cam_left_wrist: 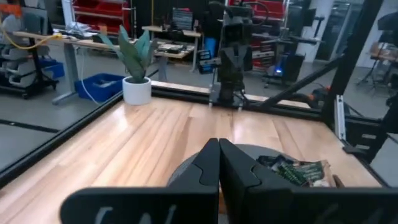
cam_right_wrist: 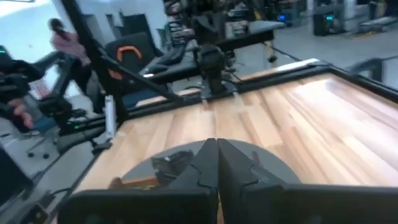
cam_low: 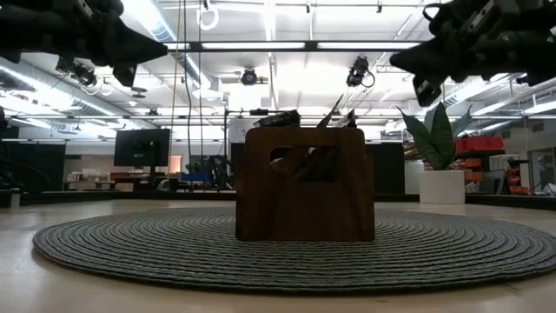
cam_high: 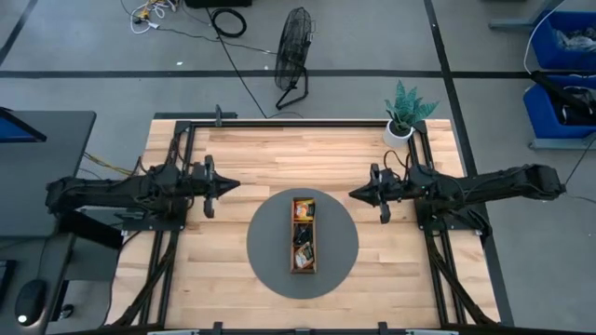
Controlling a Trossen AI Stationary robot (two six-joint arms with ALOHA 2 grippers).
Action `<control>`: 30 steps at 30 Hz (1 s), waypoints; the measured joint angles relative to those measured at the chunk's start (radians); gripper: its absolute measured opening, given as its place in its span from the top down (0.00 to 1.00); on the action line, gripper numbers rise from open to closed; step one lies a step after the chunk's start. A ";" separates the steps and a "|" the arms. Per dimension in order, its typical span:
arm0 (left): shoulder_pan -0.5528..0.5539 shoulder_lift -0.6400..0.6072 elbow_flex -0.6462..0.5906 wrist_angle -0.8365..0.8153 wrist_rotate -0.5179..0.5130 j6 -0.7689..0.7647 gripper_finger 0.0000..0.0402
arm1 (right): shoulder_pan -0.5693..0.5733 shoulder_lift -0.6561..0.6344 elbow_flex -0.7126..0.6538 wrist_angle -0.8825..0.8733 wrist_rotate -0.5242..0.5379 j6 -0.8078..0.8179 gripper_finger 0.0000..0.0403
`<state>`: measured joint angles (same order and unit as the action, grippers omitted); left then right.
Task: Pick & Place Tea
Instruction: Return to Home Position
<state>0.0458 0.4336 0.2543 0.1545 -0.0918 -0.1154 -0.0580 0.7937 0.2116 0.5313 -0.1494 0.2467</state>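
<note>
Left tool point(cam_left_wrist: 218, 147), right tool point(cam_right_wrist: 217, 145): fingertips together, wrist views only.

a round grey woven mat point(cam_high: 270, 244) lies mid-table on the pale wooden table point(cam_high: 251, 158). a potted plant point(cam_high: 406, 116) stands at its far right corner. on the floor beyond are a black fan point(cam_high: 294, 51), loose cables point(cam_high: 228, 20) and blue bins point(cam_high: 545, 102). a person point(cam_right_wrist: 67, 42) shows in the room behind.
</note>
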 joint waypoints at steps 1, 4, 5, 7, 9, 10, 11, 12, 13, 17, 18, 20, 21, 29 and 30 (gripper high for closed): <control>0.004 -0.015 0.000 -0.015 0.000 0.002 1.00 | -0.003 -0.020 -0.006 -0.023 0.006 0.000 1.00; 0.014 -0.067 0.000 -0.035 -0.003 0.000 1.00 | -0.009 -0.078 -0.022 -0.050 0.019 0.004 1.00; 0.015 -0.085 0.000 -0.035 -0.005 0.001 1.00 | -0.009 -0.100 -0.026 -0.064 0.028 0.004 1.00; 0.015 -0.123 0.000 -0.044 -0.011 0.008 1.00 | -0.009 -0.137 -0.028 -0.112 0.040 -0.002 1.00; 0.015 -0.161 0.000 -0.074 -0.039 0.015 1.00 | -0.009 -0.172 -0.028 -0.168 0.052 -0.008 1.00; 0.015 -0.178 0.000 -0.092 -0.048 0.018 1.00 | -0.009 -0.190 -0.028 -0.198 0.055 -0.014 1.00; 0.015 -0.195 0.000 -0.106 -0.056 0.022 1.00 | -0.009 -0.209 -0.028 -0.225 0.055 -0.018 1.00; 0.015 -0.210 0.000 -0.118 -0.061 0.023 1.00 | -0.009 -0.231 -0.028 -0.248 0.056 -0.019 1.00; 0.015 -0.224 0.000 -0.128 -0.061 0.023 1.00 | -0.009 -0.251 -0.028 -0.265 0.065 -0.020 1.00; 0.015 -0.267 0.000 -0.165 -0.062 0.024 1.00 | -0.009 -0.321 -0.028 -0.323 0.094 -0.043 1.00; 0.015 -0.278 0.000 -0.169 -0.062 0.031 1.00 | -0.009 -0.339 -0.028 -0.334 0.098 -0.048 1.00; 0.015 -0.300 0.000 -0.182 -0.064 0.047 1.00 | -0.009 -0.378 -0.028 -0.375 0.107 -0.054 1.00; 0.015 -0.314 0.000 -0.190 -0.066 0.049 1.00 | -0.009 -0.397 -0.028 -0.395 0.108 -0.058 1.00; 0.015 -0.433 0.003 -0.233 -0.100 0.049 1.00 | -0.009 -0.561 -0.028 -0.558 0.125 -0.086 1.00; 0.015 -0.433 0.003 -0.239 -0.100 0.049 1.00 | -0.009 -0.582 -0.028 -0.577 0.131 -0.087 1.00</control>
<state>0.0608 0.0010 0.2571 -0.0841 -0.1914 -0.0666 -0.0669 0.2122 0.1837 -0.0453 -0.0183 0.1598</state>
